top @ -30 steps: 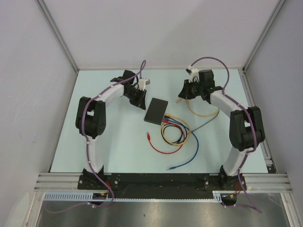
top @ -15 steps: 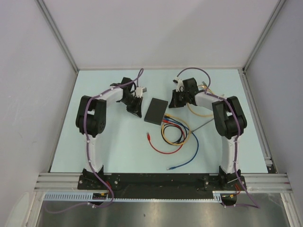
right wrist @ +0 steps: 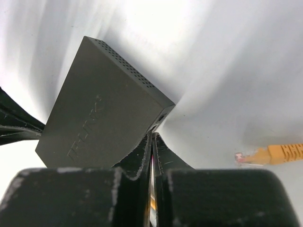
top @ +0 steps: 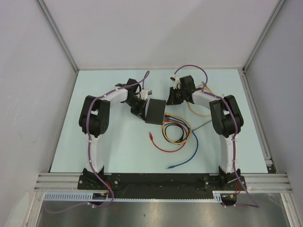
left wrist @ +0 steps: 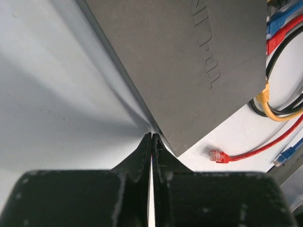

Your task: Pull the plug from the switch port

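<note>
Both sets of jaws are pinched fully together on nothing: the left gripper noses against the switch's left edge, the right gripper against its far-right corner. The switch lies flat mid-table. A red cable and a blue cable crowd its near side, with open table to the left.

Both arms are bent hard at the elbow, the left arm and right arm pretty much mirrored, forearms angled inward toward each other. The left gripper has its fingers pressed flat together with nothing between them. Same deal on the right gripper, pinched closed and pointing down low.
</note>
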Robot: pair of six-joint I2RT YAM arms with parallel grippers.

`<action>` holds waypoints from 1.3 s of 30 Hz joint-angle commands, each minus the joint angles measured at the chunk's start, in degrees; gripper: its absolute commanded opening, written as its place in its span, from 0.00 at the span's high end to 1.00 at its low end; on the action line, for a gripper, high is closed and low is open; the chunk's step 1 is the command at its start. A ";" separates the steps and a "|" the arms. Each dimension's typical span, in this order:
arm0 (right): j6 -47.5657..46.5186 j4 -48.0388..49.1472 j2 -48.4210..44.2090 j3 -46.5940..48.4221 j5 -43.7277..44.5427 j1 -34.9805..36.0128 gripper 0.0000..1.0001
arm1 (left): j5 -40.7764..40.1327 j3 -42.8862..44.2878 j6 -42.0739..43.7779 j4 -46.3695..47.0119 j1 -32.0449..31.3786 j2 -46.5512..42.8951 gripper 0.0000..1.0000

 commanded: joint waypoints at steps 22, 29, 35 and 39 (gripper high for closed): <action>-13.95 -12.41 5.95 7.49 -33.11 -6.66 0.34 | 14.54 8.30 -2.44 3.50 1.62 -4.97 1.00; -16.51 -14.97 7.71 8.19 -34.42 -6.67 0.45 | 13.22 7.07 -1.65 3.41 -0.31 -1.81 1.00; -17.91 -16.46 9.73 8.89 -35.48 -5.70 0.51 | 13.05 6.63 -1.38 3.76 -1.37 -0.14 0.99; -17.91 -16.56 10.79 9.60 -36.09 -5.44 0.53 | 10.85 6.98 -1.29 3.49 -1.89 1.01 0.99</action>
